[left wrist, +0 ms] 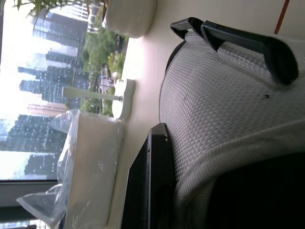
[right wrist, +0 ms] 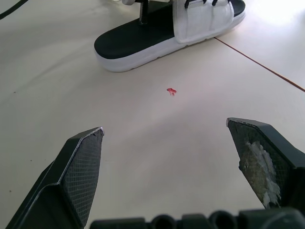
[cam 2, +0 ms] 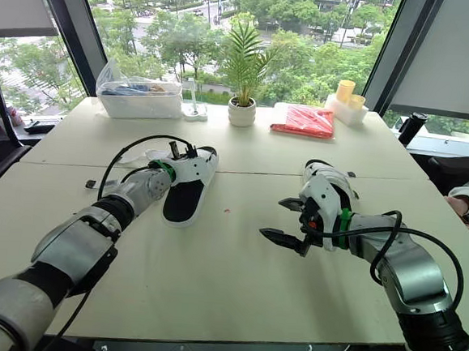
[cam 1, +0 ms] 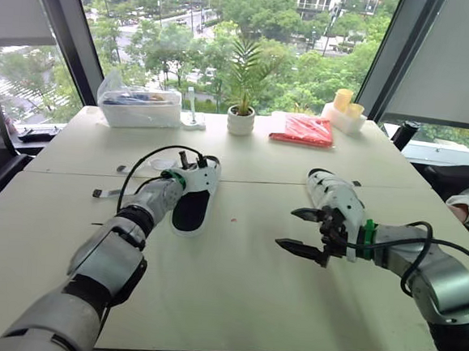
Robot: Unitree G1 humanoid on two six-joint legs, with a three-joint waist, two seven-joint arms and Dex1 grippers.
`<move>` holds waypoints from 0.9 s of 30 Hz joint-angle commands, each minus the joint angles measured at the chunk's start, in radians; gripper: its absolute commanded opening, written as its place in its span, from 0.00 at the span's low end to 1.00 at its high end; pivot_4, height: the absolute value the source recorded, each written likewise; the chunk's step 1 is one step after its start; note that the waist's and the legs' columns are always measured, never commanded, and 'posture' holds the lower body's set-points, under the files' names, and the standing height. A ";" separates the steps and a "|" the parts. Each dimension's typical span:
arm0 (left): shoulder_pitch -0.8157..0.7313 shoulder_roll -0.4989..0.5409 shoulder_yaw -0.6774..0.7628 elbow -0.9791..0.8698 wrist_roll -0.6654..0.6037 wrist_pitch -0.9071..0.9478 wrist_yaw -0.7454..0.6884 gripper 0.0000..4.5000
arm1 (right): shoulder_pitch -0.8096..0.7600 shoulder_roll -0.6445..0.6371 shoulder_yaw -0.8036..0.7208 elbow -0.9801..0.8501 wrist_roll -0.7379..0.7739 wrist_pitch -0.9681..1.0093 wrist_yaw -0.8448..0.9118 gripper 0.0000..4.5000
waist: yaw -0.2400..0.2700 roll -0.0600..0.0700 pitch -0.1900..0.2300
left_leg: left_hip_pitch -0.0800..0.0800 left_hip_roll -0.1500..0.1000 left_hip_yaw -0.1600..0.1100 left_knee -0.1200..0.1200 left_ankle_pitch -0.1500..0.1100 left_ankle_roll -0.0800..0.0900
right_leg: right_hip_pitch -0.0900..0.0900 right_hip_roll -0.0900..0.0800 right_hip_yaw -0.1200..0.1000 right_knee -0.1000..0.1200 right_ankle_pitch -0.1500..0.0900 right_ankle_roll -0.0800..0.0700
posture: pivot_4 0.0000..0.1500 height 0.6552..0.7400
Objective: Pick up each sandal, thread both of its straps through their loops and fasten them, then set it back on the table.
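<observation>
Sandal [cam 1: 194,197]: white woven strap, black footbed, white sole. Table [cam 1: 233,297] cream, seam [right wrist: 267,67] reddish, tiny red speck [right wrist: 171,91]. Packet [cam 1: 303,130] red. Pot [cam 1: 240,121] white, palm [cam 1: 247,63] green. Cups [cam 1: 344,99] yellow. Bin [cam 1: 140,109] white, bag [cam 1: 112,84] clear. Right gripper [right wrist: 165,126] fingers [right wrist: 78,167] black, cross-hatched

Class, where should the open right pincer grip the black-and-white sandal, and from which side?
Probably the bare heel end of the sandal's sole, approached from the robot's right: that end lies flat and unstrapped, while the left pincer crowds the strapped toe end.
</observation>
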 commanded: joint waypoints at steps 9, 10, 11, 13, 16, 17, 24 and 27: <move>0.001 0.160 -0.072 -0.213 -0.069 -0.832 -0.266 0.00 | -0.099 -0.015 -0.199 0.109 0.072 -0.021 -0.034 1.00 | 0.000 0.000 0.000 | -0.012 -0.001 0.003 0.001 0.003 -0.005 | -0.014 -0.002 0.002 0.002 0.001 0.001 | 1.00 1.00; 0.002 0.157 -0.074 -0.207 -0.092 -0.873 -0.300 0.00 | -0.102 -0.015 -0.205 0.114 0.077 -0.019 -0.035 1.00 | 0.000 0.000 0.000 | -0.012 -0.001 0.003 0.001 0.003 -0.005 | -0.014 -0.002 0.002 0.002 0.001 0.000 | 1.00 1.00; 0.002 0.161 -0.093 -0.209 -0.098 -0.945 -0.323 0.00 | -0.104 -0.015 -0.211 0.115 0.084 -0.017 -0.035 1.00 | 0.000 0.000 0.000 | -0.012 -0.001 0.003 0.001 0.003 -0.005 | -0.013 -0.002 0.002 0.002 0.001 0.000 | 1.00 1.00; 0.002 0.165 -0.124 -0.206 -0.105 -1.053 -0.354 0.00 | -0.107 -0.018 -0.216 0.116 0.089 -0.016 -0.036 1.00 | -0.001 0.000 0.000 | -0.012 -0.001 0.003 0.001 0.003 -0.004 | -0.013 -0.002 0.002 0.002 0.001 0.000 | 1.00 1.00; -0.001 0.167 -0.165 -0.177 -0.106 -1.147 -0.392 0.00 | -0.099 -0.017 -0.216 0.110 0.092 -0.017 -0.044 1.00 | -0.003 0.001 0.000 | -0.012 0.000 0.003 0.002 0.002 -0.001 | -0.013 -0.002 0.002 0.002 0.001 0.000 | 1.00 1.00; -0.001 0.170 -0.176 -0.165 -0.101 -1.172 -0.398 0.00 | -0.093 -0.016 -0.215 0.102 0.094 -0.016 -0.049 1.00 | -0.003 0.001 0.000 | -0.012 0.000 0.003 0.002 0.000 0.000 | -0.013 -0.002 0.002 0.003 0.001 0.000 | 1.00 1.00; 0.006 0.202 -0.164 -0.179 0.053 -1.243 -0.361 0.00 | -0.052 -0.013 -0.203 0.057 0.102 -0.011 -0.072 1.00 | -0.003 0.001 0.000 | -0.012 -0.001 0.004 0.002 0.000 0.002 | -0.014 -0.001 0.002 0.004 0.001 0.001 | 1.00 1.00; 0.017 0.214 -0.136 -0.239 0.199 -1.212 -0.266 0.00 | -0.052 -0.013 -0.194 0.047 0.103 -0.008 -0.077 1.00 | -0.002 0.001 0.000 | -0.012 -0.001 0.004 0.003 0.001 0.003 | -0.013 -0.001 0.001 0.004 0.001 0.001 | 1.00 1.00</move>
